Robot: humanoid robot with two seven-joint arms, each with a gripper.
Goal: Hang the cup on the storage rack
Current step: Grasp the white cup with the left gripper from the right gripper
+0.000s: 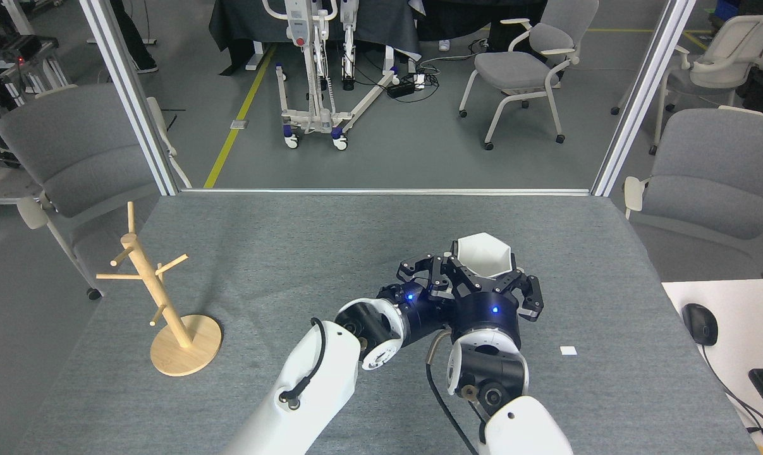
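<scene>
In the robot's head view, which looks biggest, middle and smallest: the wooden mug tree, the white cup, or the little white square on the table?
1. storage rack, clearly largest.
2. cup, partly hidden behind the grippers.
3. small white square, tiniest.

Small matte white faceted cup point(482, 253) showing plain white, no pattern. Light wooden mug rack point(160, 297) showing pale tan grain. Grey felt-textured bench point(292, 234) appearing speckled mid-grey. Black left gripper point(428, 273) and black right gripper point(488, 278) glowing blue dots; arm shells showing glossy white.
</scene>
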